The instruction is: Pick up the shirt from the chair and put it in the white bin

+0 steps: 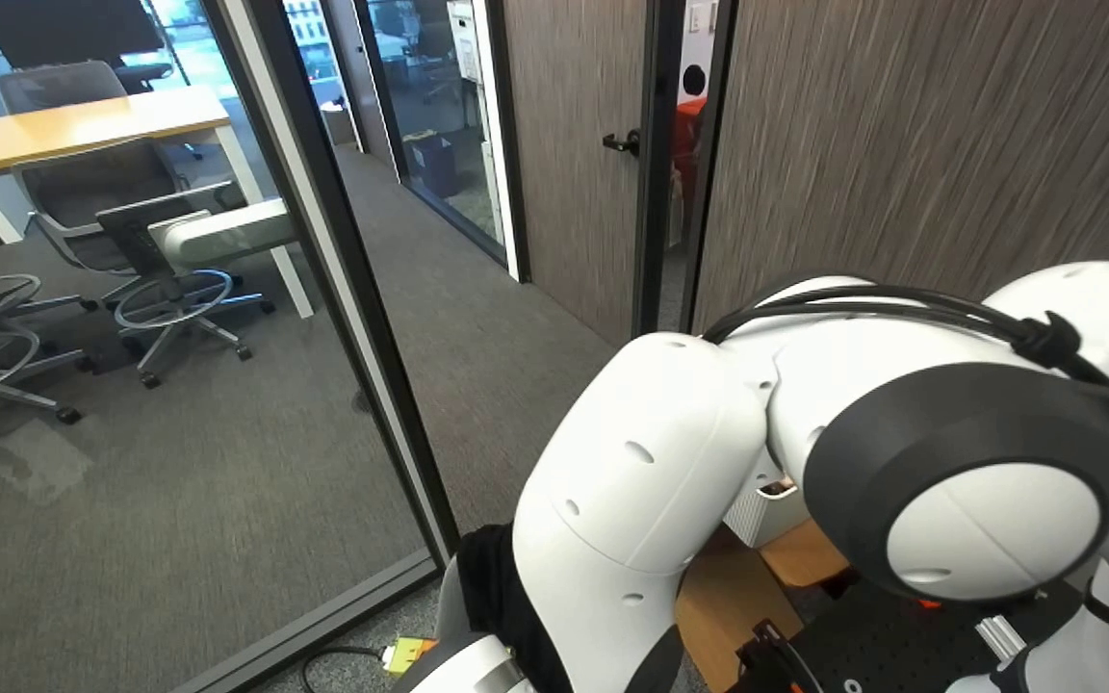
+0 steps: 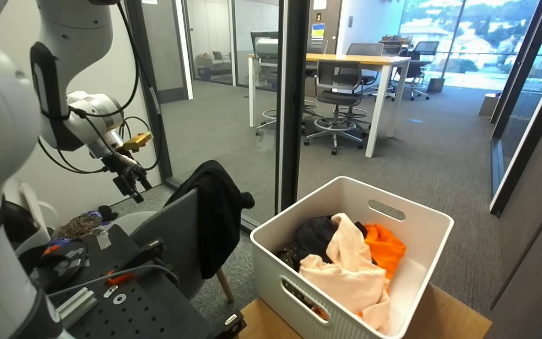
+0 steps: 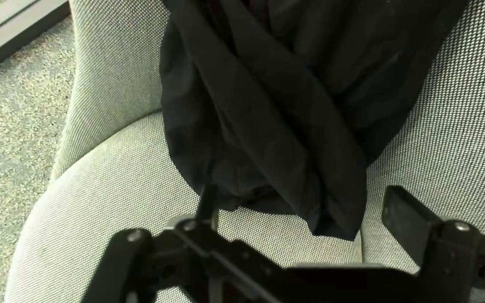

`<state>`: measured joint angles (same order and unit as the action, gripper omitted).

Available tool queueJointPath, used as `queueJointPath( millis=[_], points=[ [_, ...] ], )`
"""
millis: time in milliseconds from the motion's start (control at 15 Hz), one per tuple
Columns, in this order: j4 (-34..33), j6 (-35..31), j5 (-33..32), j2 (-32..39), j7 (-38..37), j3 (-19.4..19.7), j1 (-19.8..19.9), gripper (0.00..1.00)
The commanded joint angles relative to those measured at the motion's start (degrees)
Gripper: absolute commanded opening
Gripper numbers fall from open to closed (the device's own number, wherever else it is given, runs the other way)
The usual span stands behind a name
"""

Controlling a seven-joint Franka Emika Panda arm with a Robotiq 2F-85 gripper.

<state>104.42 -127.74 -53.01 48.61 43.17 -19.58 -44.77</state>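
The black shirt [image 2: 219,221] hangs over the back of a grey chair [image 2: 179,235]; part of it shows in an exterior view [image 1: 492,587]. In the wrist view the shirt [image 3: 267,109] drapes down the chair's inner side, its lower end on the light grey seat [image 3: 112,181]. My gripper [image 2: 142,192] is above the seat side of the chair, apart from the shirt. In the wrist view the gripper [image 3: 299,198] is open and empty, its fingers wide apart on either side of the shirt's lower end. The white bin [image 2: 278,294] holds peach, orange and dark clothes.
The bin stands on a wooden surface [image 2: 461,313]. A black perforated table [image 2: 144,310] with metal parts and a cable lies between arm base and chair. A glass wall with a dark post [image 2: 290,141] stands behind the chair. Patterned cloth [image 2: 80,226] lies beyond the table.
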Motion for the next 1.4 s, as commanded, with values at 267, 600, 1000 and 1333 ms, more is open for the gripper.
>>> queueJointPath(
  millis=[267,600,1000,1333],
  points=[
    [1.05,2.33,-4.93,0.87,-2.21,4.37,3.37,1.00],
    [-0.55,-2.35,-8.46,4.48,-1.55,7.74,12.85,1.00],
    [1.86,-9.19,-10.34,3.94,-1.16,7.22,19.35,1.00],
    [2.04,-8.46,-9.53,3.92,0.67,6.58,22.14,1.00]
  ],
)
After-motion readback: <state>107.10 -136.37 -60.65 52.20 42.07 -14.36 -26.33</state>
